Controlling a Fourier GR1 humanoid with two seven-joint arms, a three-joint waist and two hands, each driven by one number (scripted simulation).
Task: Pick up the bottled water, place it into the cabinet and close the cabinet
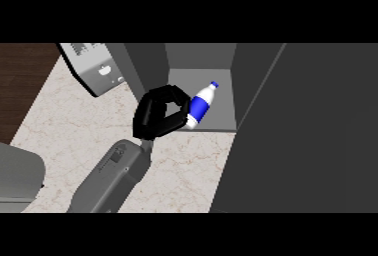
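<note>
The bottled water (202, 102), white with a blue label and blue cap, is tilted with its cap up and to the right, over the floor of the open cabinet (214, 75). My left hand (156, 114) is just to its left at the cabinet's mouth. Its curled fingers and thumb meet on the bottle's lower part, and a small gap shows inside the curl. The cabinet door (303, 130) stands swung open on the right as a large dark panel. My right hand does not show.
A grey appliance (94, 67) stands on the marble counter (66, 130) left of the cabinet. A grey rounded object (18, 172) sits at the lower left edge. Dark wood floor (22, 80) lies beyond the counter's left edge.
</note>
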